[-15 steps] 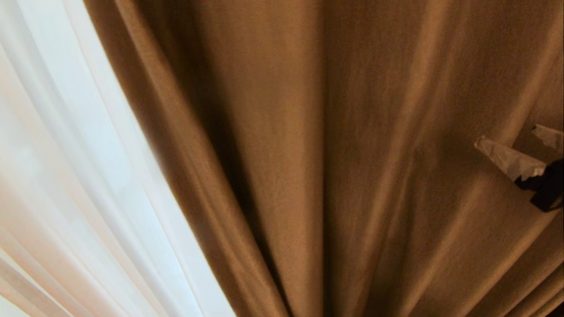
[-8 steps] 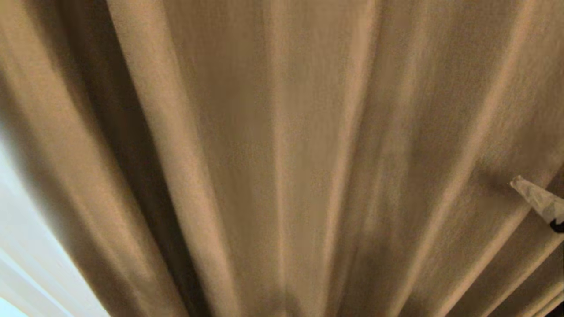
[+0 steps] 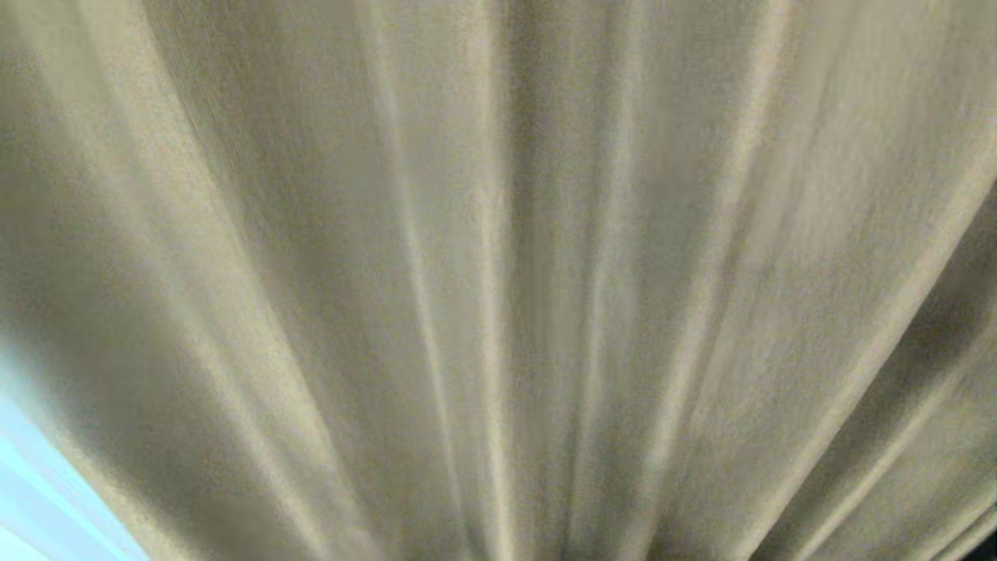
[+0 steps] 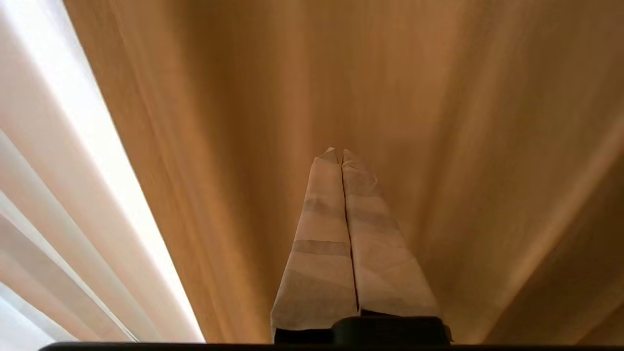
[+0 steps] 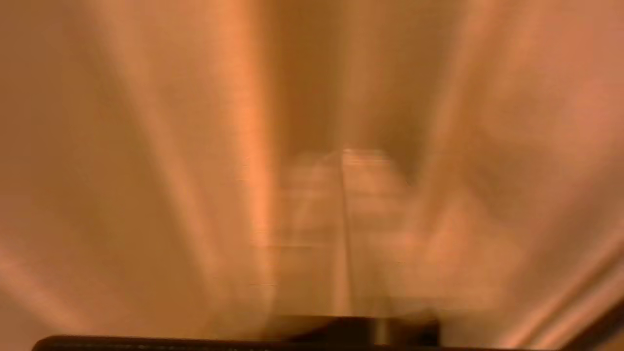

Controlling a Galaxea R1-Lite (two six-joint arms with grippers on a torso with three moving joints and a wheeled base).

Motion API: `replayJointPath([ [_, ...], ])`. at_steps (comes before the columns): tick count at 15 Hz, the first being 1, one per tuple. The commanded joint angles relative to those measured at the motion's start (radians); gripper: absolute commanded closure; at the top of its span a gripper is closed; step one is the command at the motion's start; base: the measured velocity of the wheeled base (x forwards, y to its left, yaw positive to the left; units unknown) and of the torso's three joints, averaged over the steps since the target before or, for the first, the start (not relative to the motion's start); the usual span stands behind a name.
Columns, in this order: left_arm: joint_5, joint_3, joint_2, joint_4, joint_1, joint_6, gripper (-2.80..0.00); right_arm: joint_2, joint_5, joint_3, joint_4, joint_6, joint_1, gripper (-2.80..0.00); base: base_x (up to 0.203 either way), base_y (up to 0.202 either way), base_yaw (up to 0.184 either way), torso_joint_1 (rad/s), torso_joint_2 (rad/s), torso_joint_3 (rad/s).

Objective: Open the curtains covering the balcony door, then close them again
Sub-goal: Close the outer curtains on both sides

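Nearest, left gripper (image 4: 341, 152) hangs just in front of the drape, jaws pressed flat together with nothing between them; arm looks parked. Right gripper (image 5: 343, 153) also close to the cloth, its view smeared by motion; the two padded fingers (image 5: 370, 195) read as meeting along one seam, so jaws closed. Whether a fold is pinched between them cannot be told; none shows. It is out of the head view. Beyond both, the curtains (image 3: 498, 280): heavy tan folds fill nearly the whole head view, fanning from a point low at centre. Only a thin pale-blue wedge of the sheer layer (image 3: 31, 499) shows at the lower left corner; in the left wrist view the same sheer, backlit, lies as a bright band beside the drape's edge (image 4: 102, 161). The balcony door itself is not visible anywhere, hidden behind fabric. Judgement on progress: drape spread almost fully across, so this looks like late in the closing half, with perhaps a last strip by the sheer left to cover, though the pictures cannot prove the opening half was done. Against a second ago: the sheer then took up the whole left third of the head view, now a sliver; right gripper showed at the right edge with jaws spread wide, now gone from that view and closed.
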Motion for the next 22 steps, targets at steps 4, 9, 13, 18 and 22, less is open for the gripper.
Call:
replayJointPath([
  [4,0.0,0.0,0.0,0.0,0.0,0.0,0.0,-0.034,-0.005,0.043,-0.019,0.0,-0.024,0.0,0.0,0.0,0.0,0.0,0.0,0.0],
  [9,0.0,0.0,0.0,0.0,0.0,0.0,0.0,-0.109,-0.004,0.154,-0.024,0.009,-0.077,0.0,0.0,0.0,0.0,0.0,0.0,0.0],
  [13,0.0,0.0,0.0,0.0,0.0,0.0,0.0,-0.223,-0.003,0.253,-0.013,0.044,-0.08,0.0,0.0,0.0,0.0,0.0,0.0,0.0],
  [18,0.0,0.0,0.0,0.0,0.0,0.0,0.0,-0.468,0.048,0.355,0.147,0.044,-0.098,0.0,0.0,0.0,0.0,0.0,0.0,0.0],
  [22,0.0,0.0,0.0,-0.002,0.0,0.0,0.0,-0.611,0.16,0.358,0.338,0.026,-0.134,0.0,0.0,0.0,0.0,0.0,0.0,0.0],
])
